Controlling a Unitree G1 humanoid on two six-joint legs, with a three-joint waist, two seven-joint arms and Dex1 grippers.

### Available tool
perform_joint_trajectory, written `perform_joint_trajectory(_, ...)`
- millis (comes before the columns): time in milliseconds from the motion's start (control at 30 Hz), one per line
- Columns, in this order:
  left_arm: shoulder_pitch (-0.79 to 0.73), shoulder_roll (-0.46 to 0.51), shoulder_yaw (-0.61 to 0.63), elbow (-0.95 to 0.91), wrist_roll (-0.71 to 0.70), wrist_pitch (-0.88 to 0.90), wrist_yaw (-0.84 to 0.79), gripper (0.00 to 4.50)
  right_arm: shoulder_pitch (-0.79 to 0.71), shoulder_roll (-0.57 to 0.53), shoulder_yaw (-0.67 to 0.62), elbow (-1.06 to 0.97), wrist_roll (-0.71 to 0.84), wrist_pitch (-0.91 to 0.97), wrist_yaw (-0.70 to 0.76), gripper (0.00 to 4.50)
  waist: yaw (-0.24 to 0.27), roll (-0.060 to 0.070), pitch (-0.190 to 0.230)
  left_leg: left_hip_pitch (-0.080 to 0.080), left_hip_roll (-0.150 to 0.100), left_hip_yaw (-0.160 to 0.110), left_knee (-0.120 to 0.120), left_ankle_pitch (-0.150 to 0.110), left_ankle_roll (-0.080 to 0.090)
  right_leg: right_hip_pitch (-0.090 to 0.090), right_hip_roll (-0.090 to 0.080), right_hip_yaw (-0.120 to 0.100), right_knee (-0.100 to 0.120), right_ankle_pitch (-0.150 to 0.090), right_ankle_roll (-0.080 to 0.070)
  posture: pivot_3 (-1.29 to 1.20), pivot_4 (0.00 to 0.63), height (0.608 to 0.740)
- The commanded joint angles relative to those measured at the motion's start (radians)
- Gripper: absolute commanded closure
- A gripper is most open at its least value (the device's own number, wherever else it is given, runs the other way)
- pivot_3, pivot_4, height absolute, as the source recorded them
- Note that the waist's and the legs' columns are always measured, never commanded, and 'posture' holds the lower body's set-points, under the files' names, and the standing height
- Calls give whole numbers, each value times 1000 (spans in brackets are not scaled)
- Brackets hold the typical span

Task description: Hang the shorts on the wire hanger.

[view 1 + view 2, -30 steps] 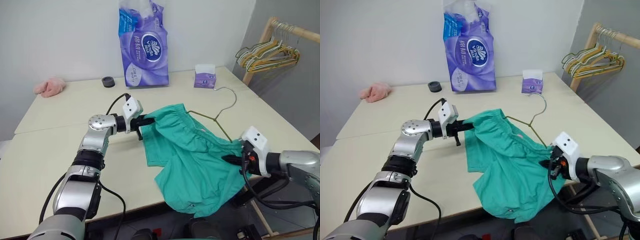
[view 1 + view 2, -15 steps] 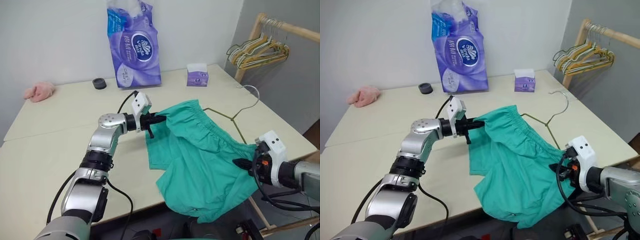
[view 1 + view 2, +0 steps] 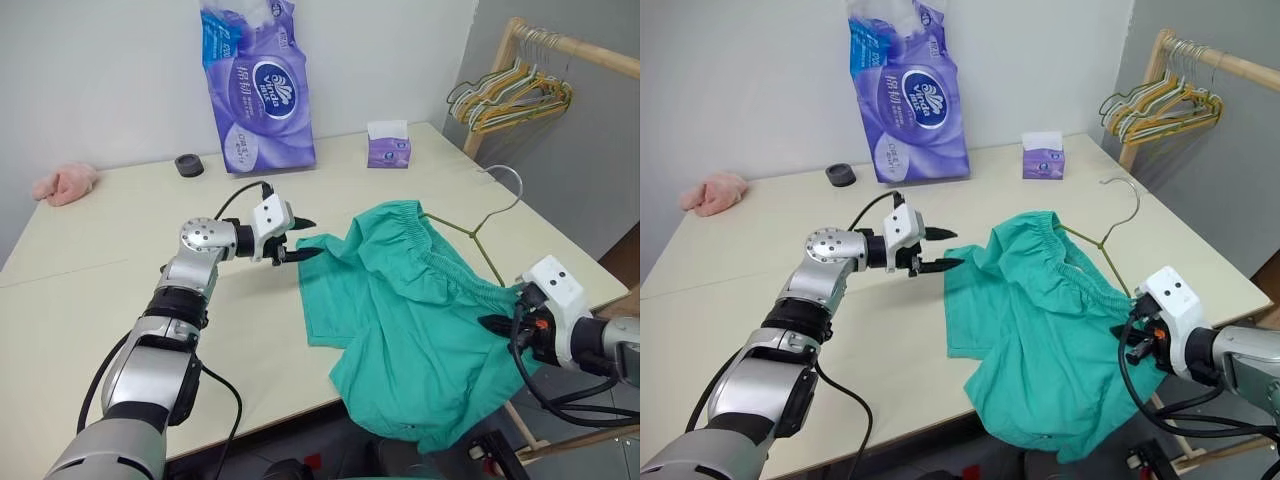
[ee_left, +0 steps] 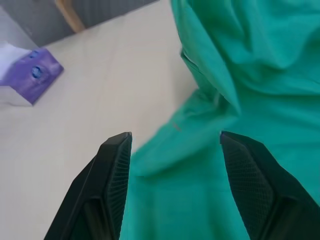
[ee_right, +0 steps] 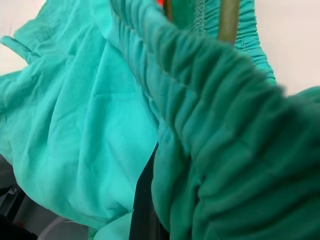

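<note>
The shorts (image 3: 420, 300) lie spread over the right part of the bench (image 3: 120, 220), with their near end drooping off the near edge. The wire hanger (image 3: 470, 228) is threaded into them at the waistband; its hook sticks out toward the far right, above the bench top. The left gripper (image 3: 938, 250) hovers just left of the shorts' far corner, its two black fingers spread apart with nothing between them. The right gripper (image 3: 497, 325) is clamped on the shorts' gathered waistband at the right edge of the bench. At the far side stand a purple tissue pack (image 3: 255, 85), a small tissue box (image 3: 387, 147), a black ring (image 3: 188, 165) and a pink cloth (image 3: 62, 184).
</note>
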Motion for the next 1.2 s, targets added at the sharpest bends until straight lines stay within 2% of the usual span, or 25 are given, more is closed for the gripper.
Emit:
perform_joint_trajectory(33, 8, -77, 2, -198, -99, 138, -21, 1551, -3, 20, -154, 21, 43, 86, -10, 4500, 3, -1, 4, -1, 0, 0, 0, 0, 0, 0, -1, 0, 0, 0, 0, -396, 96, 740)
perform_joint_trajectory(200, 66, -164, -53, -458, -158, 358, -4, 1551, 75, -4, -360, 107, 188, 94, -110, 4500, -3, 0, 16, -3, 0, 0, 1, -1, 2, -1, -2, 0, -2, 0, 1, -428, 119, 740)
perform_joint_trajectory(333, 52, -229, -123, -578, -143, 479, 43, 1551, 106, -69, -509, 223, 297, 94, -272, 4500, -18, 6, 30, -1, 0, 4, 1, -1, 3, 0, -1, 4, -1, 1, 3, -462, 137, 740)
perform_joint_trajectory(500, -20, -314, -183, -601, -142, 536, 58, 1551, 111, -164, -605, 350, 411, 94, -468, 4500, -47, 3, 49, -2, 0, 12, 0, -2, 4, 1, 4, 11, -1, -3, 10, -484, 154, 740)
perform_joint_trajectory(600, -87, -390, -189, -564, -141, 553, 102, 1551, 51, -214, -612, 441, 412, 94, -584, 4500, -69, 2, 59, -2, 0, 15, 0, -3, 6, 1, 6, 13, -3, -4, 12, -488, 161, 740)
perform_joint_trajectory(767, -164, -451, -189, -522, -141, 540, 123, 1551, -111, -317, -542, 604, 341, 94, -675, 4500, -107, 6, 75, -1, -1, 22, 0, -5, 10, 1, 7, 20, -5, -4, 16, -470, 174, 740)
perform_joint_trajectory(900, -200, -487, -206, -508, -129, 513, 127, 1551, -251, -386, -452, 745, 234, 94, -666, 4500, -120, 10, 85, 1, -1, 28, -2, -6, 11, 1, 8, 27, -8, -3, 19, -454, 179, 740)
perform_joint_trajectory(1100, -260, -542, -198, -471, -121, 497, 166, 1551, -417, -542, -205, 1108, 33, -95, -531, 4500, -118, 14, 92, 2, -1, 40, -4, -9, 18, 1, 7, 37, -15, 0, 24, -427, 187, 740)
perform_joint_trajectory(1200, -281, -568, -190, -454, -133, 497, 170, 1551, -532, -603, -26, 1298, -71, -220, -425, 4500, -117, 15, 98, 3, -1, 43, -3, -12, 22, 1, 6, 40, -15, -2, 27, -413, 190, 740)
